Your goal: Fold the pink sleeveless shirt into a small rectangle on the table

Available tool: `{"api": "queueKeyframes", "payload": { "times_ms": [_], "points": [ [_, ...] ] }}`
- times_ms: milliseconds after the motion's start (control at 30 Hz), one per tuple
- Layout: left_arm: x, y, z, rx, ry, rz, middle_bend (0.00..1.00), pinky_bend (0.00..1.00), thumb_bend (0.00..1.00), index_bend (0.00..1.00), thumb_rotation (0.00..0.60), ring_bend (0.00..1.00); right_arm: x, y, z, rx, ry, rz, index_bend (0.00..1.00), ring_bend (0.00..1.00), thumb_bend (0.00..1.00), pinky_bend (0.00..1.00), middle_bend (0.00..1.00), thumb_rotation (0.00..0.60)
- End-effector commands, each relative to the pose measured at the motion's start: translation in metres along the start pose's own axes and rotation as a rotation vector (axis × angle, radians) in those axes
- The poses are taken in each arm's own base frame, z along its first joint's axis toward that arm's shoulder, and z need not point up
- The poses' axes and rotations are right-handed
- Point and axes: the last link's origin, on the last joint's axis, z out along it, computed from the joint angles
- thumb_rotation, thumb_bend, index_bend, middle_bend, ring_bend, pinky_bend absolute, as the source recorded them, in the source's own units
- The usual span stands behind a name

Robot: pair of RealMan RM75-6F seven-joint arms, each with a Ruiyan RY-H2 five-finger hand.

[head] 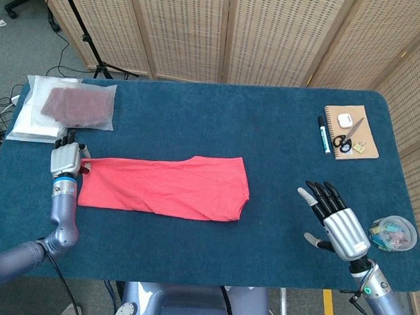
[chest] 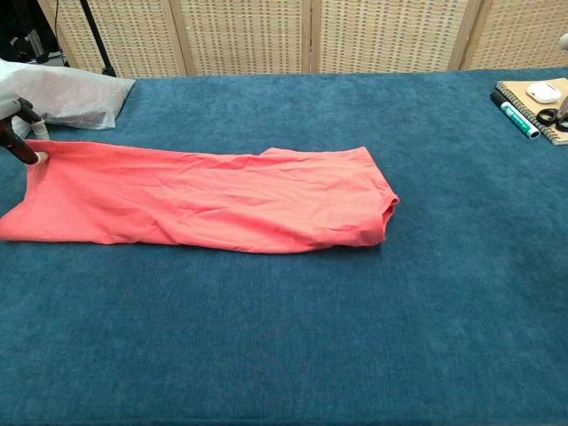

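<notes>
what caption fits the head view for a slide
Left robot hand pinches the pink shirt's corner; right robot hand open.

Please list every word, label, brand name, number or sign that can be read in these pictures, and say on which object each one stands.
No text is readable in either view.
Marker pen: any print on its barrel is too small to read.
Notebook: its cover shows no legible writing.
</notes>
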Motion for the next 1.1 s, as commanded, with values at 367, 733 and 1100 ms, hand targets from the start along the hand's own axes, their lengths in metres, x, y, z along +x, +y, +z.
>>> {"api": "queueKeyframes", "payload": {
  "times_ms": [367,733,1100],
  "points": [
    [0.038,-0.068,0.026,0.113,0.041,-0.007,0.00,0.00,0.58,0.79,0.600,0.00,-0.002,-0.002,0.000,0.005,-0.006,-0.004,0.00,0.00,0.00,0.00,0.00,0.600],
    [0.046,-0.061,0.018,0.029,0.034,-0.112,0.00,0.00,0.58,0.79,0.600,0.00,-0.001,-0.002,0.001,0.002,-0.006,0.002,0.00,0.00,0.00,0.00,0.00,0.600],
    [0.063,0.002,-0.044,-0.274,0.082,-0.194,0.00,0.00,0.58,0.79,0.600,0.00,0.002,0.000,0.001,-0.003,-0.001,0.014,0.00,0.00,0.00,0.00,0.00,0.600]
  ]
}}
